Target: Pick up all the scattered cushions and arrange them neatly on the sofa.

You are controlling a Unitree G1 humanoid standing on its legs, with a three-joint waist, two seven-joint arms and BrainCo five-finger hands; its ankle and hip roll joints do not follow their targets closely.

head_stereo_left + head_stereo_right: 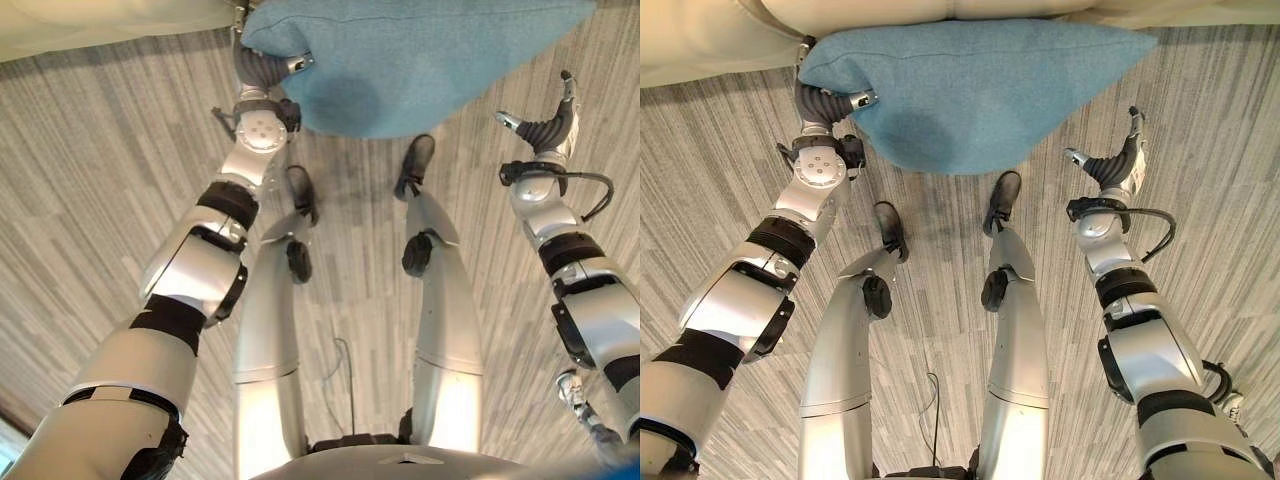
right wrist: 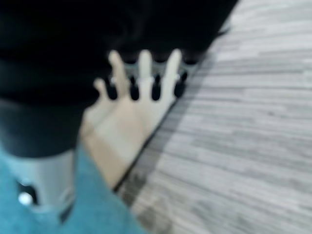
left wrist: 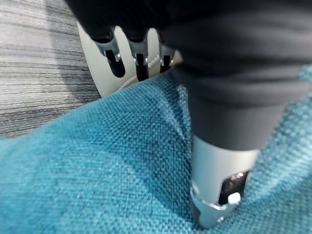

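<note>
The teal cushion (image 1: 980, 90) hangs at twelve o'clock against the sofa (image 1: 710, 45) front; the left hand (image 1: 825, 100) pinches its corner; the right hand (image 1: 1120, 155), at two o'clock, is spread, empty; support the free corner before lifting.

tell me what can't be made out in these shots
- Left hand: in the eye views its fingers go behind the teal cushion.
- Sofa: cut off by the top edge of both eye views, so its seat is unseen.
- Right hand: the right wrist view is blurred; it hangs beside the cushion, apart from it.
</note>
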